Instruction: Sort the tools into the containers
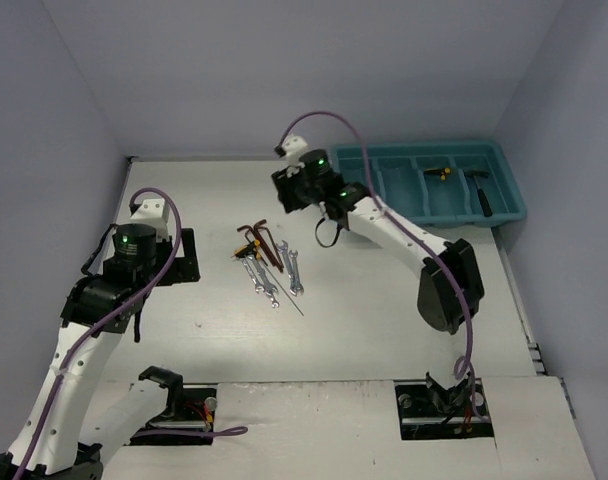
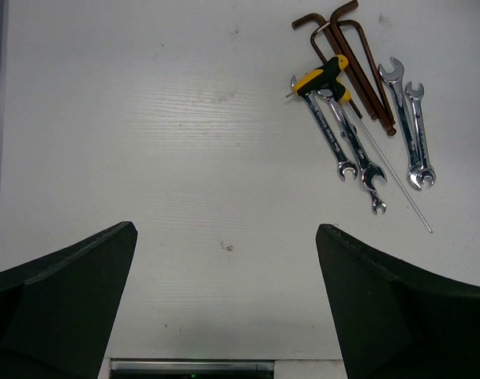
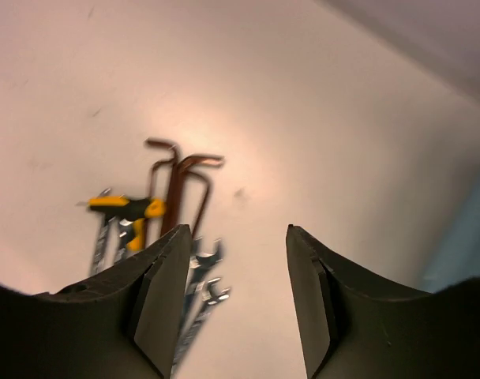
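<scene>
Teal tray (image 1: 424, 146), upper right, is holding only a hammer (image 1: 481, 192) and a yellow piece (image 1: 439, 172). Wrenches (image 2: 335, 138), hex keys (image 2: 358, 63) and a yellow-handled key (image 2: 323, 76) are lying mid-worktop (image 1: 384, 320), awaiting you. Your right hand (image 3: 236, 237) is hovering empty, jaws parted; your left hand (image 2: 224, 237) is gaping wide, empty.

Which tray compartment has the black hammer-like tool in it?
The rightmost compartment of the teal tray in the top view: the hammer-like tool lies there. Its left neighbour holds a yellow-and-black piece.
</scene>
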`<state>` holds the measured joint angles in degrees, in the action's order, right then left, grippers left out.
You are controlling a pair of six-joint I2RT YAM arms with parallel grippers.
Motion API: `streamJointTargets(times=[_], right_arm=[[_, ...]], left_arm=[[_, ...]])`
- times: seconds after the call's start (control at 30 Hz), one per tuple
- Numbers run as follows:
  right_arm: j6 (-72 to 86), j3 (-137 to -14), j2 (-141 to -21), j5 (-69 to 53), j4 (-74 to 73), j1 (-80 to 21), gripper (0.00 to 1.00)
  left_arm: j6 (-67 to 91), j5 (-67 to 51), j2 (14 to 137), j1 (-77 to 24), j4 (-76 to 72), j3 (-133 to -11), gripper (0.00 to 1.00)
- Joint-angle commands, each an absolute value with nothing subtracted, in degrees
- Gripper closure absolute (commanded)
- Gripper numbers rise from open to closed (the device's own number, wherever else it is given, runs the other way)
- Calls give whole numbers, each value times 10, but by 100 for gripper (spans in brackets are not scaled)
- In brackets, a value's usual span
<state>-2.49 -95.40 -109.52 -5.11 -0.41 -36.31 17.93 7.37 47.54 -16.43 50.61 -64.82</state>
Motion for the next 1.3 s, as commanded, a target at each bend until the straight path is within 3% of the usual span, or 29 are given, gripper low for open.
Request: streamJointTargets(times=[0.0, 0.37, 1.1, 1.27], right_arm=[[43, -937, -1127, -12, 7, -430, 54], [43, -959, -1216, -73, 11, -479, 61], [36, -991, -1301, -74, 14, -490, 69], [34, -996, -1316, -72, 17, -489, 82]], left_arm=[[186, 82, 465, -162, 492, -665, 5], [191, 65, 461, -162, 496, -657, 5], [204, 61, 446, -162, 508, -648, 5], [206, 63, 440, -162, 510, -645, 5]])
